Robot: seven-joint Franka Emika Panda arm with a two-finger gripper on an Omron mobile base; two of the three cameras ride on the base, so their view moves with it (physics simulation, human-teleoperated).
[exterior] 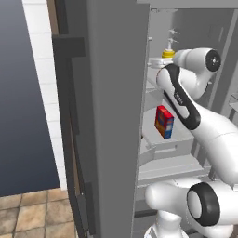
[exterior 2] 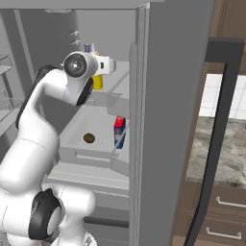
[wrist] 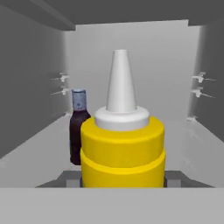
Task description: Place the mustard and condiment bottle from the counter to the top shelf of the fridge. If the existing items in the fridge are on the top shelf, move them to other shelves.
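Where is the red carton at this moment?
The red carton stands upright on a lower shelf inside the fridge, below the level of the mustard; the right base view shows it near the open cavity's right edge.

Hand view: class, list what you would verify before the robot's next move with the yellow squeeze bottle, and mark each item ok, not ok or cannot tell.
1. Slim yellow squeeze bottle with pale pointed nozzle stands upright: ok.
2. Tool closed on it, one finger at each side: ok.
3. Its base rests on the light-grey top shelf: cannot tell, base hidden.
4. Squat dark bottle with blue cap upright on that shelf: ok.
5. Gap between the two bottles: cannot tell, they overlap in this view.
6. Small red carton sits on a lower shelf, off the top one: ok.
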